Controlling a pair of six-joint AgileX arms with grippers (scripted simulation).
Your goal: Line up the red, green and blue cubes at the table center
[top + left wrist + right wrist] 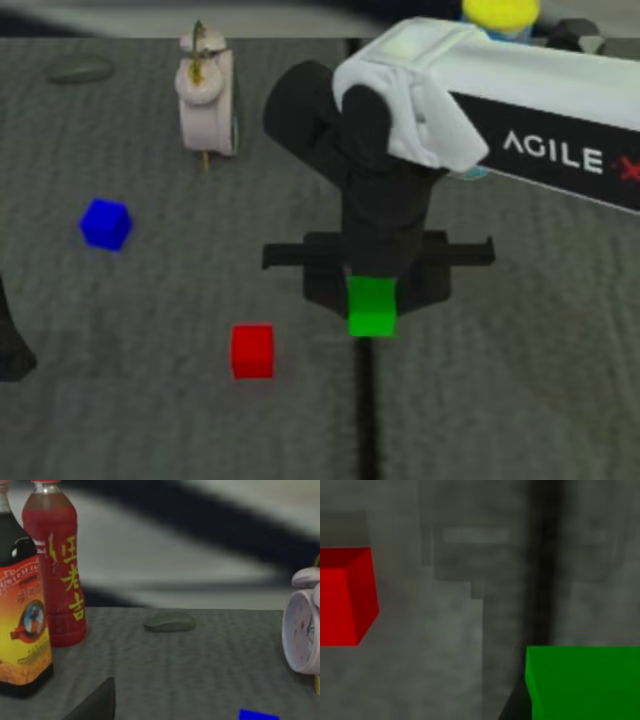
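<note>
**Green cube above the seam under the right arm**

The right arm's gripper [372,290] reaches over the table [500,380] centre; its fingers grip the green cube. Directly under it hangs the glossy green cube [372,307] above the black seam [366,420], its upper edge covered. The red cube [252,351] lies near, to the left; the blue cube [105,224] is well apart, farther left. The left arm shows only at the left edge.
</note>
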